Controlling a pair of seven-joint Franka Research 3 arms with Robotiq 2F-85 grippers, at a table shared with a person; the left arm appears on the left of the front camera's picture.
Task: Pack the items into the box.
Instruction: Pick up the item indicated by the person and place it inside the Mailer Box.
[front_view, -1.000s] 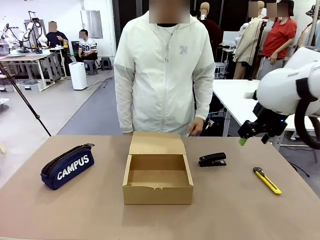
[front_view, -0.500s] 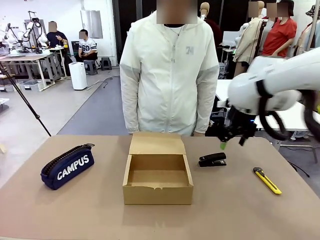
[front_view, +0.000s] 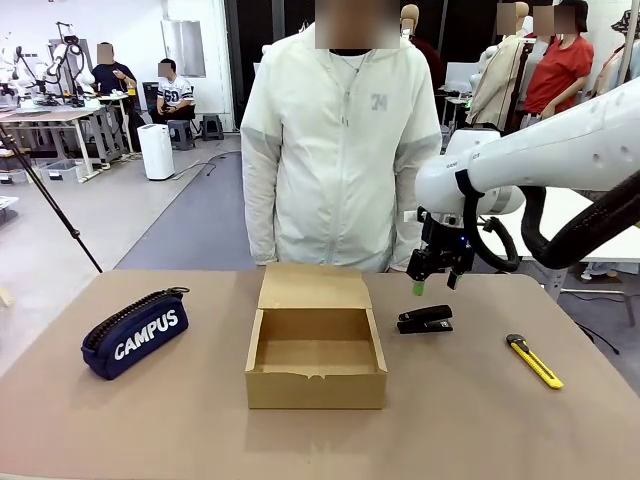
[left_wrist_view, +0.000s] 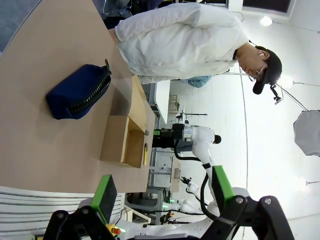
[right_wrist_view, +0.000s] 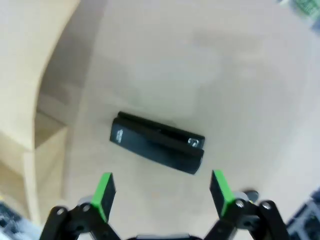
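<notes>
So, nothing is packed yet. On the brown bench (front_view: 480, 420), the box (front_view: 316, 385) sits at the centre of the front view. Its flap lid is folded back toward the far edge and its inside is bare. All three items lie outside it.

The navy pencil case (front_view: 135, 333), lettered CAMPUS, is at the left, well apart from the box. The black stapler (front_view: 425, 319) lies just right of the box's far corner. The yellow-and-black utility knife (front_view: 533, 361) is farther right, near the bench's right edge.

My right gripper (front_view: 435, 285) hangs above the stapler, jaws wide and nothing in them. In its wrist view the stapler lies flat, centred beyond the green pads. My left gripper (left_wrist_view: 163, 192) is also wide and empty, well off from every item. I judge all three picks remain.

A person (front_view: 335, 150) in a white jacket stands behind the box, at the top centre. Nothing blocks the box's opening.
</notes>
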